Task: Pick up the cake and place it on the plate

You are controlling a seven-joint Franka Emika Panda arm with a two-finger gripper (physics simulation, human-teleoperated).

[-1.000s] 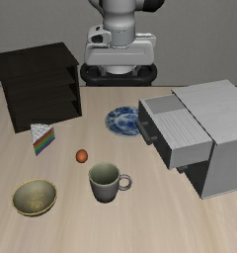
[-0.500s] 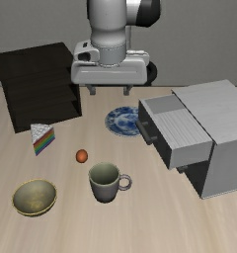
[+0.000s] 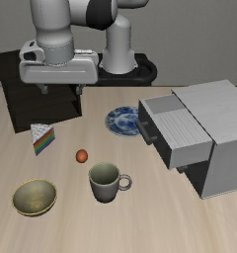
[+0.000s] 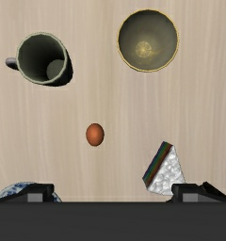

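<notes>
The cake [image 3: 41,138] is a white wedge with rainbow layers, lying on the wooden table at the exterior view's left, in front of the black shelf. In the wrist view the cake [image 4: 165,169] sits just beyond one fingertip [image 4: 201,193]. The blue patterned plate [image 3: 121,121] lies mid-table beside the grey cabinet; a sliver of the plate [image 4: 11,193] shows near the other finger. My gripper [image 3: 59,89] hangs open and empty, high above the table, behind and slightly right of the cake. In the wrist view the gripper [image 4: 120,194] has its fingers spread wide.
A black shelf unit [image 3: 37,79] stands close behind the hand. A small brown egg [image 3: 82,155], a grey-green mug [image 3: 108,182] and an olive bowl [image 3: 35,197] lie in front of the cake. The grey cabinet [image 3: 214,128] with an open drawer [image 3: 170,126] stands at the right.
My arm has swung to the exterior view's left, from above the plate to a spot near the cake. The fingers stay apart. Nothing on the table has moved.
</notes>
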